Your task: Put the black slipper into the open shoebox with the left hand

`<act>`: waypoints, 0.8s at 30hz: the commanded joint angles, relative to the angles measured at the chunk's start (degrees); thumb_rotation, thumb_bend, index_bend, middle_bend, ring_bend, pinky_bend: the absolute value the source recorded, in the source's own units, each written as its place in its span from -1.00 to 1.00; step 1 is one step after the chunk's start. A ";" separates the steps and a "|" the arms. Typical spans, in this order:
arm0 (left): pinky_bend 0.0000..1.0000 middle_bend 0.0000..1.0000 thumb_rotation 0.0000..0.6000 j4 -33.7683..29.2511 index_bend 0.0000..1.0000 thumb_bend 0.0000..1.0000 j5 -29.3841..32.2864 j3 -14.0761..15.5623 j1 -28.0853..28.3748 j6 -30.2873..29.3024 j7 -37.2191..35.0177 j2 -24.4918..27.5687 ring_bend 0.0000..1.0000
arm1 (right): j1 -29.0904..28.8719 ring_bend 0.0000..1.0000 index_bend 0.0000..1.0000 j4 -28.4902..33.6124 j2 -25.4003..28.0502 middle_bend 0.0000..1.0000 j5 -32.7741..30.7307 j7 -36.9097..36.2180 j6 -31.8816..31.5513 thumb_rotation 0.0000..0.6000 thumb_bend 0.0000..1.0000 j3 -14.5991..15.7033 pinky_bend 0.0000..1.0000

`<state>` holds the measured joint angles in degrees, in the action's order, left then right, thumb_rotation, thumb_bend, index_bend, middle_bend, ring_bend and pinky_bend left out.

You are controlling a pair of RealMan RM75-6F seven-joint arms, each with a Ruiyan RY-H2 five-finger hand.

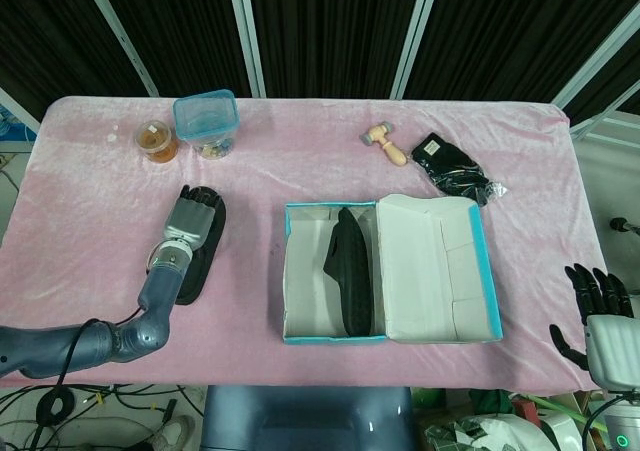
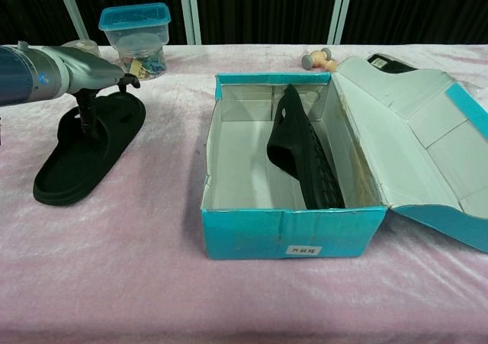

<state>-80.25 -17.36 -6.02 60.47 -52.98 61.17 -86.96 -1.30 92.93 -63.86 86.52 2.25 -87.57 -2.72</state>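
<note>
A black slipper (image 1: 212,233) (image 2: 70,161) lies flat on the pink cloth, left of the open teal shoebox (image 1: 304,289) (image 2: 290,232). My left hand (image 1: 190,221) (image 2: 90,75) is stretched out over the slipper's toe end, fingers extended, thumb pointing down onto its strap; it grips nothing. Inside the box a second black slipper (image 1: 348,266) (image 2: 301,149) stands on its side against the right wall. My right hand (image 1: 598,316) hangs off the table's near right corner, fingers spread and empty; only the head view shows it.
The box lid (image 1: 432,261) (image 2: 415,142) lies open to the right. At the back left stand a blue-lidded container (image 1: 206,121) (image 2: 136,37) and a small jar (image 1: 157,139). A wooden mallet (image 1: 387,143) (image 2: 319,57) and a black bag (image 1: 450,166) lie at the back right.
</note>
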 commanded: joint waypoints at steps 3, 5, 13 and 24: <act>-1.00 -0.77 1.00 2.47 -1.00 -1.00 1.84 0.56 1.45 1.09 0.65 -1.68 -1.00 | 0.17 -1.00 -0.95 0.00 0.11 -0.88 -0.46 0.01 0.05 1.00 -0.51 -0.10 -0.89; -1.00 -0.76 1.00 3.78 -1.00 -1.00 2.89 0.21 1.92 2.96 -0.11 -2.58 -1.00 | 0.19 -1.00 -0.95 0.00 0.12 -0.88 -0.60 0.06 0.15 1.00 -0.51 -0.12 -0.89; -1.00 -0.41 1.00 7.19 -0.93 -1.00 1.87 -0.58 2.20 8.32 -5.41 -3.81 -0.79 | 0.32 -1.00 -0.95 0.11 0.08 -0.88 -0.46 0.13 -0.18 1.00 -0.51 -0.23 -0.89; -0.93 -0.21 1.00 1.90 -0.87 -1.00 -9.15 -4.76 -4.59 7.21 -23.59 2.15 -0.62 | 0.24 -1.00 -0.95 -0.27 -0.14 -0.88 -0.20 -0.26 0.11 1.00 -0.51 -0.16 -0.89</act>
<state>-75.75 -23.04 -9.04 58.58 -45.71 42.83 -87.46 -1.04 92.68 -63.99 86.29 2.02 -87.49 -2.89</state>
